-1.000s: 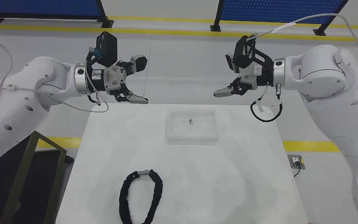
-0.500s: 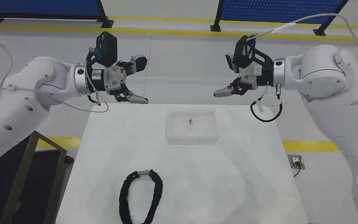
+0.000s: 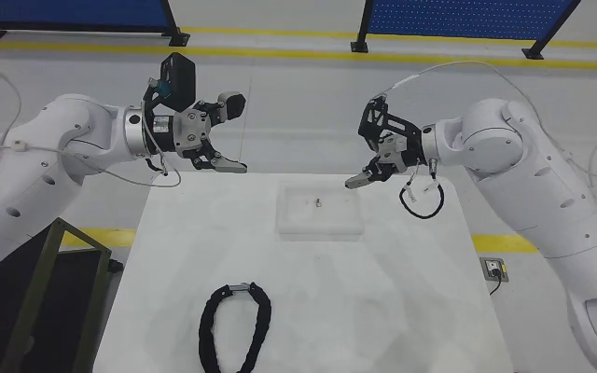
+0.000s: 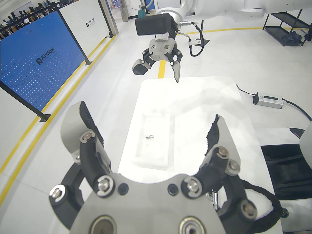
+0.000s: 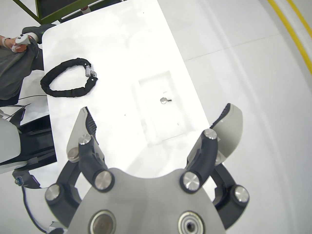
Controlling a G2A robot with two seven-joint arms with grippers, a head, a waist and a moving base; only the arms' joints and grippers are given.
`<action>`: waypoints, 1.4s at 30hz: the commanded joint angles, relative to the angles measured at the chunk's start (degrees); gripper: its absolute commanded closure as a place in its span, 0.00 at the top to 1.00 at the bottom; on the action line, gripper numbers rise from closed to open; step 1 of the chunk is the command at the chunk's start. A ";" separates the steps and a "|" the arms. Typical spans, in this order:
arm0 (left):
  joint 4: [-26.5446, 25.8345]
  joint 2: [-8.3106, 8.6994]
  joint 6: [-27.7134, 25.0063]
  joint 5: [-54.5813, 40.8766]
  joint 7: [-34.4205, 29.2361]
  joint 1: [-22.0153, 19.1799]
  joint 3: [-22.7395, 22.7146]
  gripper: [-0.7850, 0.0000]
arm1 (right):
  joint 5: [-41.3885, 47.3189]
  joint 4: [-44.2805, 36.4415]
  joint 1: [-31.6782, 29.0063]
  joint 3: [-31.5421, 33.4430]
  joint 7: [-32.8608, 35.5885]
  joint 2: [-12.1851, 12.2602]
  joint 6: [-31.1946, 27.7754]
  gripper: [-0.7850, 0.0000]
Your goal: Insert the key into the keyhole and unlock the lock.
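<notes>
Swinging inward from its place beyond the far right corner of the tabletop (image 3: 401, 298), the right arm now holds its right jaws above the far edge, near the clear tray (image 3: 289, 229), while the left jaws hang where they were, off the far left corner. Both sets of jaws are spread wide and hold nothing. I count one key (image 5: 164, 100), lying flat on the tray's floor about midway along it; one tray; one black chain lock (image 3: 207, 326), curled in a loop at the near left of the tabletop, well apart from the tray; and two arms. The lock's metal cylinder (image 5: 87, 70) sits at the end of the loop that faces the tray, though the keyhole itself is too small to make out. The likely trouble is the pickup. The key is small and thin, so wide jaws closing on it could skid it along the floor against a tray wall, or push the light tray aside. Later, the loose chain may turn away under the key's push unless the other arm braces the cylinder.
</notes>
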 commanded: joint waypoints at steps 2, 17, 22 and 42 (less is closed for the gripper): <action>0.00 0.00 0.00 0.00 0.00 0.00 0.00 1.00 | 0.69 2.27 1.04 -2.61 1.05 -1.35 0.85 1.00; 0.00 0.00 0.00 0.00 0.00 0.00 0.00 1.00 | 7.54 16.19 6.42 -15.11 5.30 -11.31 8.90 1.00; 0.00 0.00 0.00 0.00 0.00 0.00 0.00 1.00 | 10.55 21.04 6.88 -17.14 4.83 -14.53 14.37 1.00; 0.00 0.00 0.00 0.00 0.00 0.00 0.00 1.00 | 6.11 26.69 4.28 -21.49 -4.99 -23.79 39.60 1.00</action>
